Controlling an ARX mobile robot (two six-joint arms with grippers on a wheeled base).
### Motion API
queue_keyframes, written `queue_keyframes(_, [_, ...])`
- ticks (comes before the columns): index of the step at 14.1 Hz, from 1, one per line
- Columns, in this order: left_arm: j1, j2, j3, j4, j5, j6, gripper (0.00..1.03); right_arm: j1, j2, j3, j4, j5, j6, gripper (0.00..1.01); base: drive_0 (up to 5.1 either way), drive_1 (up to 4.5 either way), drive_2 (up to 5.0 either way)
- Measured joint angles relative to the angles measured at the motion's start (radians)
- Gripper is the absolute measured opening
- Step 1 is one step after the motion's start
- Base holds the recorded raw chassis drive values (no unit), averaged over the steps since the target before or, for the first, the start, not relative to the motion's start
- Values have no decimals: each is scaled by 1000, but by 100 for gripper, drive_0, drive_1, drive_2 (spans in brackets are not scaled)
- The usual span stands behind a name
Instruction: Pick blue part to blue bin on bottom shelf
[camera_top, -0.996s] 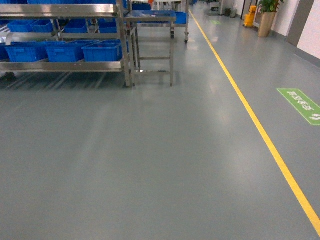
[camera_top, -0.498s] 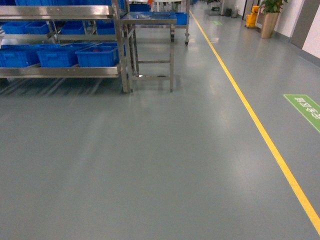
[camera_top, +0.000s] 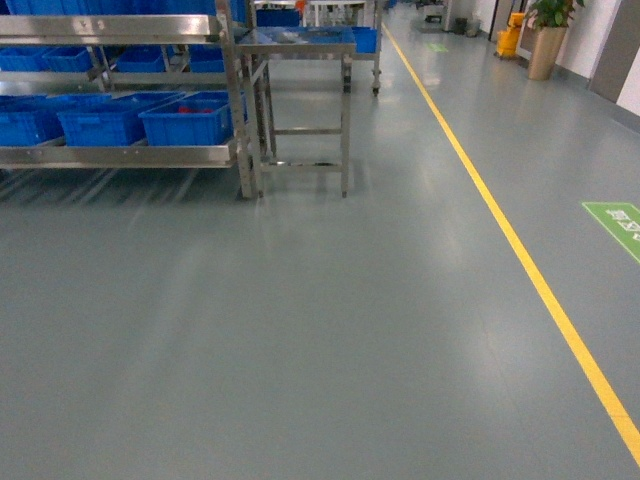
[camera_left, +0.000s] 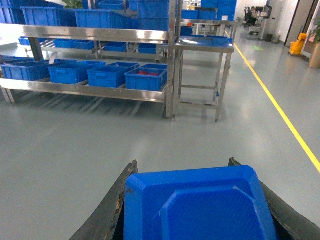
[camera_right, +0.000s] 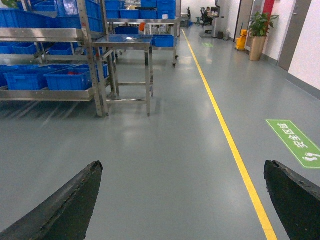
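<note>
We already carry the blue part (camera_left: 200, 205): it sits pinched in our left hand (camera_left: 197, 210), a dark finger showing at each of its sides, filling the lower wrist view. So the pick is done, while the delivery is left. The bottom shelf (camera_left: 95, 90) of the steel rack lies well ahead across bare grey floor (camera_top: 320, 330), with a row of blue bins along it. The rightmost blue bin (camera_left: 146, 78) seems to hold something red, though at this range we cannot be sure what. We judge that the base must close on the rack before the arm can lower the part into a bin. Our right hand (camera_right: 190, 200) is spread wide and holds nothing. A small steel desk (camera_top: 300, 45) stands just right of the rack, and a yellow line (camera_top: 510, 240) runs along the floor.
</note>
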Motion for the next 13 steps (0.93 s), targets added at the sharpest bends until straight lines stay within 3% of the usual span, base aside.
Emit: queue_keyframes(13, [0,2,0,-3,0,2,43,0,0,0,2,0,0,98,-150,-150,-150])
